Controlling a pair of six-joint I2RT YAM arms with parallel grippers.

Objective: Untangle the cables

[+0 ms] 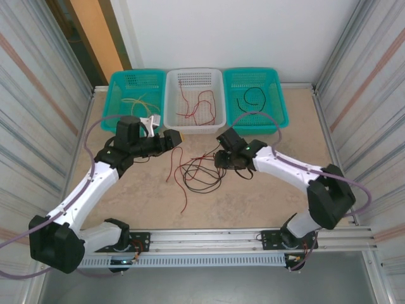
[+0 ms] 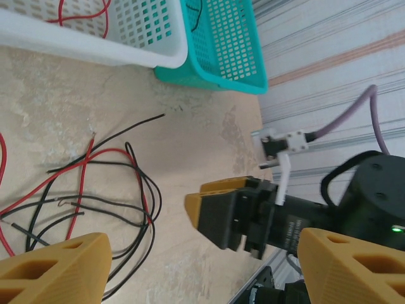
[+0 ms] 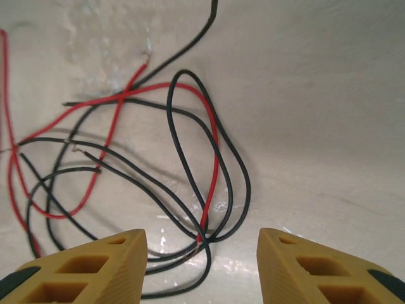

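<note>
Surroundings: ribbed metal walls (image 1: 38,95) on both sides, a white wall (image 1: 253,31) at the back, and a mottled beige table (image 1: 253,202) between them.
Baskets: three in a row along the far edge of the table, touching side by side: a teal basket on the left (image 1: 115,95), a white basket (image 1: 193,126) in the middle, and a second teal basket (image 1: 281,111) on the right.
Sorted wires: yellowish wires (image 1: 136,101) lie in the left basket, red wires (image 1: 199,104) in the white one, and a black wire (image 1: 250,98) in the right one.
Cables: a loose tangle of red and black cables (image 1: 196,171) lies flat on the table near its middle, in front of the white basket and between the two arms. The strands loop over each other, and one red end trails toward the near edge.
Left gripper: the left gripper (image 1: 172,138) hangs just left of the tangle with its fingers spread wide and nothing in them. Its own camera looks across the wires at the other arm.
Right gripper: the right gripper (image 3: 201,234) is low over the right side of the tangle, with its fingers parted. A loop of black and red strands lies on the table just ahead of the gap, and nothing is pinched.
Arms: both reach in from the near edge and angle toward each other, with the tangle between their tips.
</note>
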